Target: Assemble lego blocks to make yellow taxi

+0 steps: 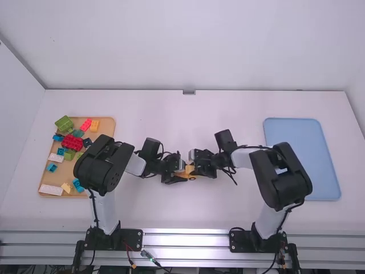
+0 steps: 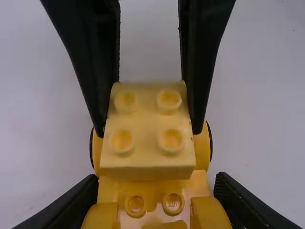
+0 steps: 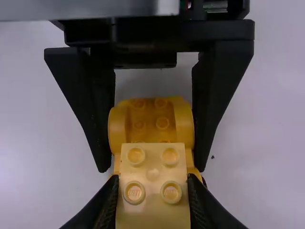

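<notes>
Yellow base (image 2: 108, 189), faintly lettered stud (image 2: 172, 202)

My left gripper (image 1: 183, 175) and right gripper (image 1: 194, 169) are black; the studded block (image 2: 147, 143) is creamy yellow, the car body (image 3: 151, 121) deeper amber (a sunny pair, to me). Near the white tabletop's (image 1: 148, 208) left edge, a tan tray (image 1: 105, 119) has a green block (image 1: 64, 124) at its far left corner, an orange block (image 1: 95, 125) far right; near the right edge, a blue tray (image 1: 308, 160).
</notes>
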